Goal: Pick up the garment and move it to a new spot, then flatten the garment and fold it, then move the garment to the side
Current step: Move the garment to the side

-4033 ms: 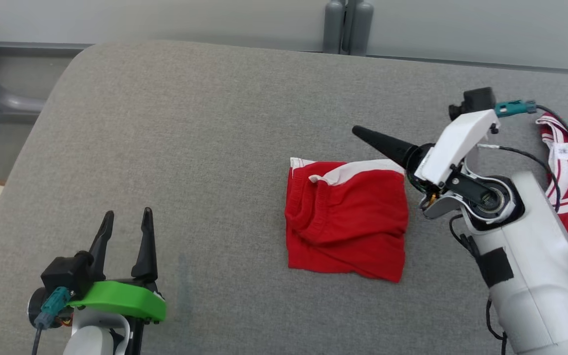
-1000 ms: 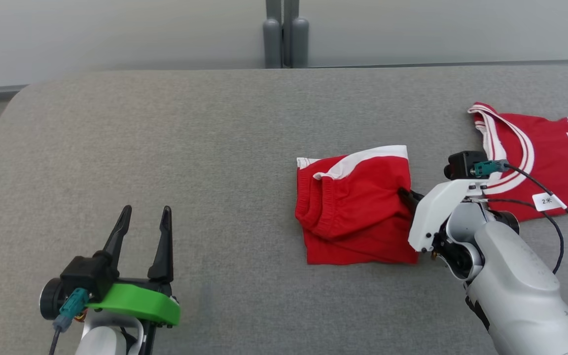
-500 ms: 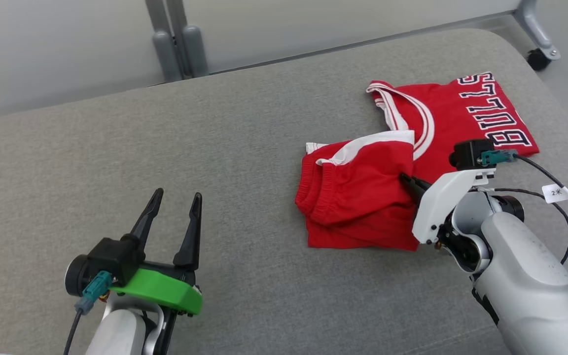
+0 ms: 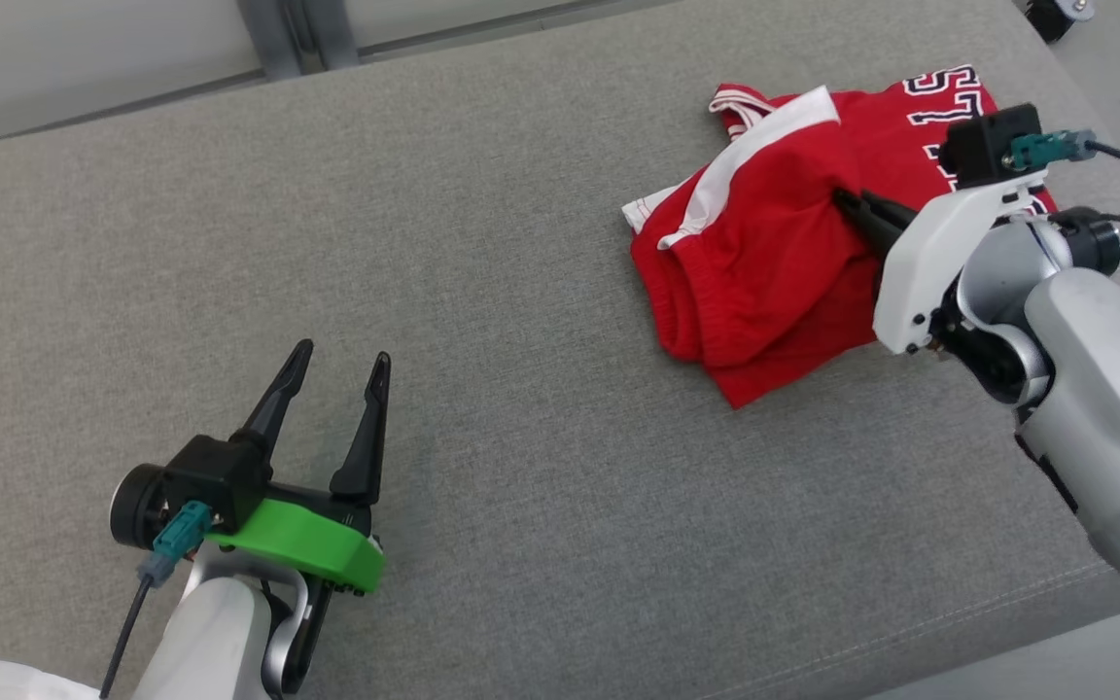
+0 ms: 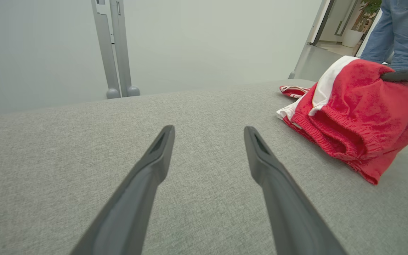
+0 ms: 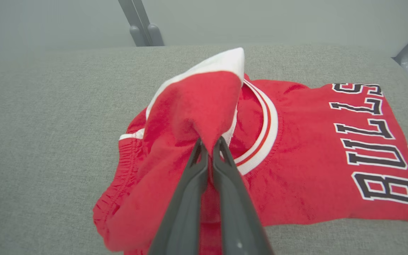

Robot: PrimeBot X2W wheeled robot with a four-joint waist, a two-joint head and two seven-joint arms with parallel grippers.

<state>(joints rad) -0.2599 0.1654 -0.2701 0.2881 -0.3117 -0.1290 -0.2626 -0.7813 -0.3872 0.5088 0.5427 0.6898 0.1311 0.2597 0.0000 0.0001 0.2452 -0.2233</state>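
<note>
Pinching shorts edge, wide cushion leftward

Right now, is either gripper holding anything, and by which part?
Right gripper is shut on the red shorts, pinching a raised fold at their edge just below the white stripe. Left gripper is open, holding nothing.

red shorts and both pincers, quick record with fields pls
garment: red shorts, folded, white stripe, one fold lifted
right pincer: shut on the lifted fold
left pincer: open, holding nothing, apart from the shorts
underneath: red jersey, partly covered by the shorts
surface: grey cushion
</note>
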